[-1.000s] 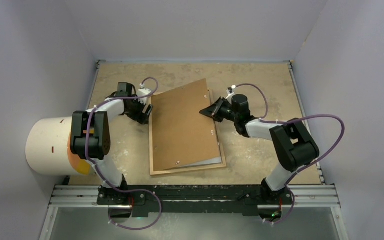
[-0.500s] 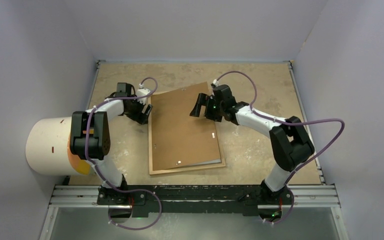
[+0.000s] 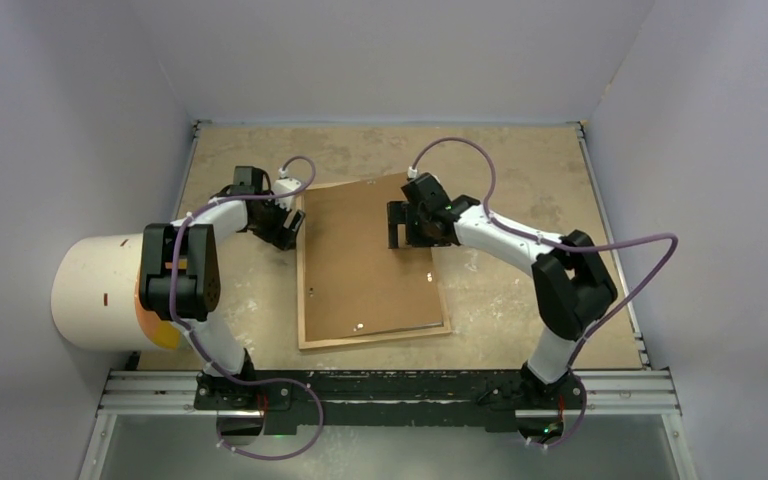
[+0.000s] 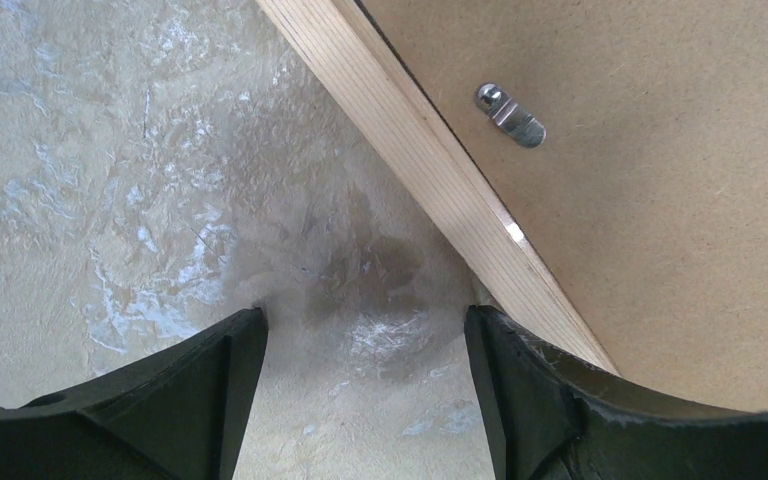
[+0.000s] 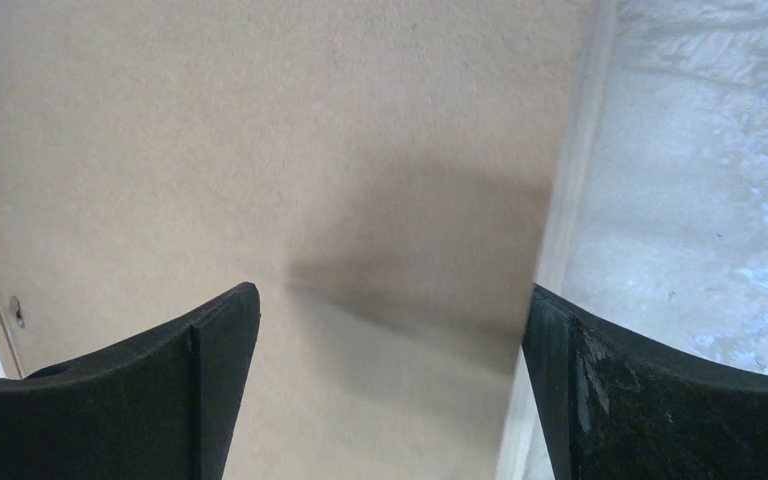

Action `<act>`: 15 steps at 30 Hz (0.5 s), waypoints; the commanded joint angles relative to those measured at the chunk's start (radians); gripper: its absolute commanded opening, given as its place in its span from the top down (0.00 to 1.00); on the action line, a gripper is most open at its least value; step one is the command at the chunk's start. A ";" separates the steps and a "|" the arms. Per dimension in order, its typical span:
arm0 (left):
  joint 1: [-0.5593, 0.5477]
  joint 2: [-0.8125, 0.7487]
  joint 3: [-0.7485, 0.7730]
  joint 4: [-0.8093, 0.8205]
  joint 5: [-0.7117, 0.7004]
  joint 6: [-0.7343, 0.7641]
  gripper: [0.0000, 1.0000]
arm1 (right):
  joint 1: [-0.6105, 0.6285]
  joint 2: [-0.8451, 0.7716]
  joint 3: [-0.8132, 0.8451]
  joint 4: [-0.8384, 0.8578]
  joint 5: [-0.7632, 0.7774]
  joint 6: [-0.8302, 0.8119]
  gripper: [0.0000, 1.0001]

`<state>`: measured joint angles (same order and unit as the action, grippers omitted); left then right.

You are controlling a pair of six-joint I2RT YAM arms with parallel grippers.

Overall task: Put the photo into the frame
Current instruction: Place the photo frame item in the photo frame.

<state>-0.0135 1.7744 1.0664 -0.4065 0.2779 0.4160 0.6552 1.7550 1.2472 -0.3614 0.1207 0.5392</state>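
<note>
Scuffed beige tabletop [image 3: 520,160], pale lilac walls [image 3: 390,60].
The frame [image 3: 375,337] lies under its backing board [image 3: 360,270]; left fingers [image 4: 200,400] spread beside it, right fingers [image 5: 190,380] spread above the board.

surface: table [image 3: 520,160] had a mottled, scuffed beige top | walls: plain pale grey-lilac back wall [image 3: 390,60] stood behind the table, left wall [image 3: 60,120] and right wall [image 3: 720,150] flanked it | left of table: white cylinder [image 3: 90,290] lay on its side, orange patch [image 3: 155,328] at its end | near edge of table: aluminium rail [image 3: 390,392] ran across | light: even, shadows soft
</note>
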 commanded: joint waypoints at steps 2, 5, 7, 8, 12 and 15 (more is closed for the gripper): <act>-0.001 -0.005 -0.023 -0.092 -0.003 0.012 0.23 | -0.032 -0.185 -0.077 0.118 -0.104 -0.039 0.01; 0.001 -0.010 -0.025 -0.095 -0.005 0.017 0.23 | -0.061 -0.230 -0.126 0.191 -0.186 -0.029 0.01; 0.001 -0.007 -0.023 -0.099 -0.005 0.019 0.23 | -0.074 -0.215 -0.105 0.158 -0.197 -0.031 0.01; 0.001 -0.007 -0.023 -0.098 -0.005 0.018 0.23 | -0.082 -0.208 -0.102 0.145 -0.200 -0.030 0.01; 0.002 -0.007 -0.020 -0.100 0.000 0.014 0.23 | -0.125 -0.237 -0.122 0.175 -0.224 -0.010 0.01; 0.002 -0.004 -0.015 -0.104 0.020 0.007 0.23 | -0.129 -0.245 -0.099 0.210 -0.230 -0.014 0.01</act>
<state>-0.0135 1.7714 1.0664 -0.4267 0.2752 0.4328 0.5381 1.5398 1.1290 -0.2142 -0.0731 0.5240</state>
